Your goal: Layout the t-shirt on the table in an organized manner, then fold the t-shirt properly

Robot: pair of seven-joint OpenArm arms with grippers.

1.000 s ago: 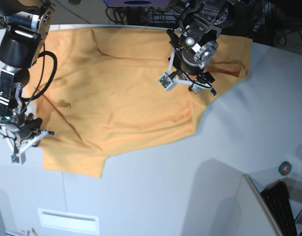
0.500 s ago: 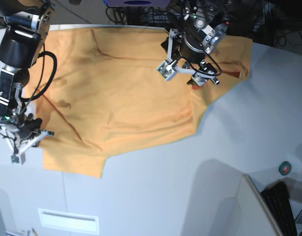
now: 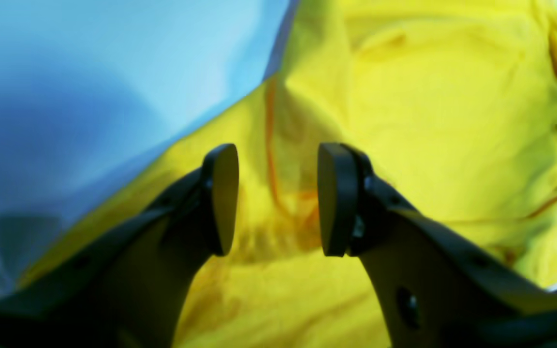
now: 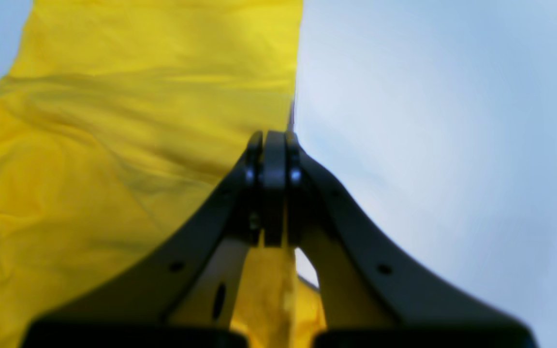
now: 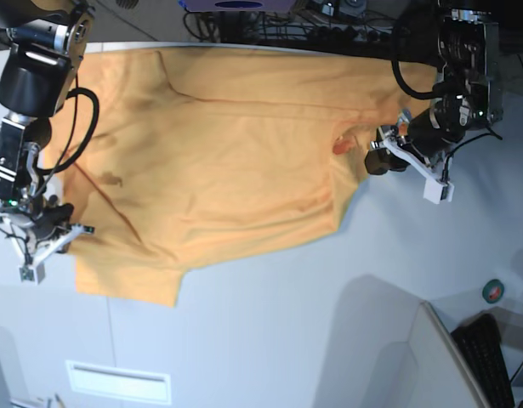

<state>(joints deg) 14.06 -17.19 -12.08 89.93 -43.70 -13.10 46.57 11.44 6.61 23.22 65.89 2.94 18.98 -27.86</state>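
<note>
Where t-shirt (image 5: pixel 210 161) ends, bare table (image 5: pixel 329 323)

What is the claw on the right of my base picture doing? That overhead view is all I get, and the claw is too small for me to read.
Observer: In its wrist view, the left gripper has its jaws apart, and a raised crease of the t-shirt lies past the tips.
Operator: So it is not pinching anything?
Observer: No, there is clear space between its two pads.
Operator: And the other claw?
Observer: The right gripper is shut on the t-shirt's straight edge, where the cloth meets the bare table. Yellow cloth shows between its finger bases.
</note>
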